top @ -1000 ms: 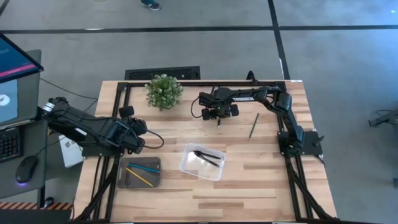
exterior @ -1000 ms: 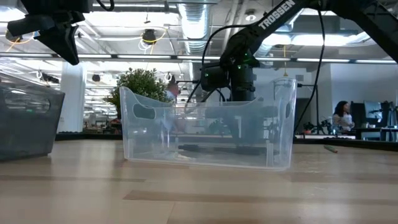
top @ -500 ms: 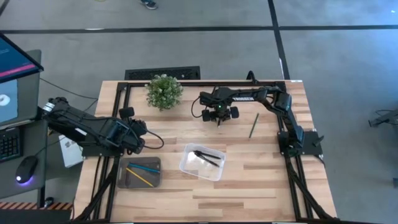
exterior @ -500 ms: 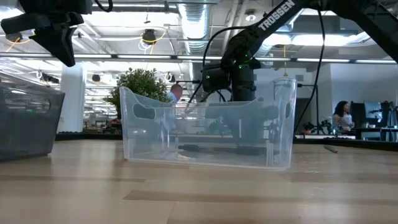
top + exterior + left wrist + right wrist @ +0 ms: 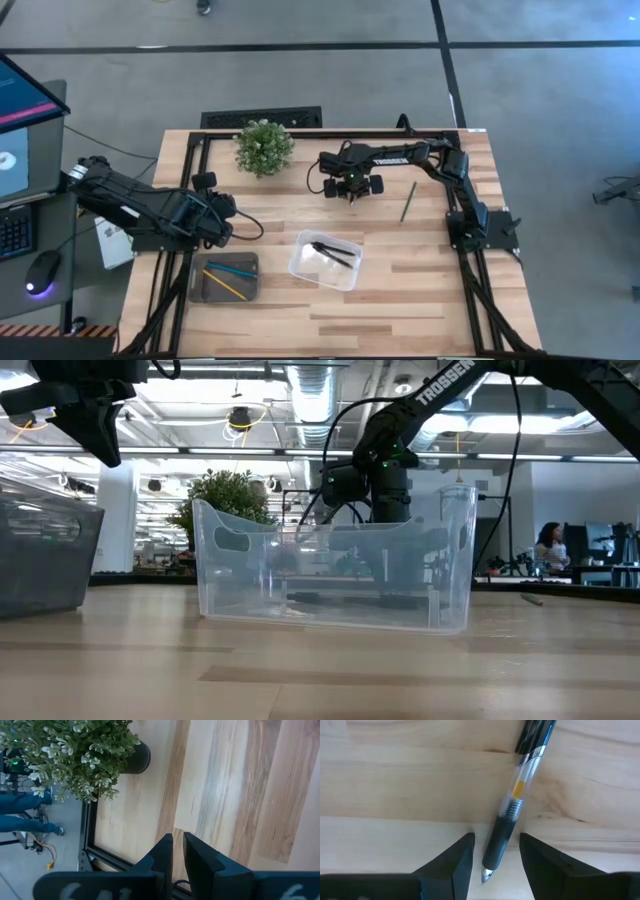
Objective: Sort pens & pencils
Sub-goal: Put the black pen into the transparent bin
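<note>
A black pen with a clear barrel (image 5: 512,815) lies flat on the wood near the table's far edge. My right gripper (image 5: 495,865) is open above it (image 5: 351,188), one finger on either side of the pen's rubber grip end, apart from it. Two more black pens (image 5: 335,252) lie in the clear bin (image 5: 300,265). A yellow pencil (image 5: 230,285) and a blue pencil (image 5: 232,269) lie in the grey tray (image 5: 195,280). A green pencil (image 5: 408,201) lies flat on the table toward the right. My left gripper (image 5: 228,218) waits shut above the table's left side (image 5: 177,855).
A potted plant (image 5: 264,147) stands at the far edge, left of my right gripper. The clear bin (image 5: 330,570) sits mid-table and the grey tray (image 5: 40,560) near the left edge. Bare wood lies along the near edge and to the right. A person sits far behind the table.
My right gripper has edged slightly toward the table's near edge over the black pen. The pen has stayed where it was.
</note>
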Controlling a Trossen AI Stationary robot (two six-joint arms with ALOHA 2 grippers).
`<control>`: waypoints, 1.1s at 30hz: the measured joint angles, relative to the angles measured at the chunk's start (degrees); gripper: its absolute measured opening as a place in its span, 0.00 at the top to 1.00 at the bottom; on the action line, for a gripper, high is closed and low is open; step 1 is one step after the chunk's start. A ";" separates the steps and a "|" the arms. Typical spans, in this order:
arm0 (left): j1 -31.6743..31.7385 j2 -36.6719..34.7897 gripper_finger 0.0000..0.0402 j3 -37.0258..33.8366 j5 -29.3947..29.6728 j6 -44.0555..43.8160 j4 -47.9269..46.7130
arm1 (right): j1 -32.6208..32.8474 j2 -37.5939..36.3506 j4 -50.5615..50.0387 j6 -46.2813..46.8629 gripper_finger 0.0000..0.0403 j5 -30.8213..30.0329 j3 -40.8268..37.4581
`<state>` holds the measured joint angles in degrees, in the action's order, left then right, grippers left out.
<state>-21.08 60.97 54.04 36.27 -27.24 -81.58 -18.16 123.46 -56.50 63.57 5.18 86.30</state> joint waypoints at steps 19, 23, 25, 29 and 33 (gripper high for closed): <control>-0.01 0.02 0.91 0.00 -2.01 -0.22 0.01 | 0.67 -0.02 1.13 5.42 0.65 -1.78 -0.04; 0.00 0.00 0.91 0.00 -2.01 -0.24 0.00 | 0.54 -0.02 1.32 3.31 0.69 -1.16 -0.02; 0.00 0.00 0.91 0.00 -2.01 -0.33 0.01 | 0.56 -0.02 1.47 0.64 0.72 -1.20 0.00; -0.01 0.02 0.91 0.00 -2.02 -0.50 0.01 | 0.56 -0.02 1.71 -2.43 0.78 -1.33 0.04; 0.00 0.02 0.91 0.00 -2.03 -0.55 0.00 | 0.64 -0.03 1.74 -4.68 0.83 -3.00 0.04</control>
<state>-21.08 60.99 54.04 34.24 -27.79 -81.58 -17.52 123.43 -54.76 58.89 2.18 86.35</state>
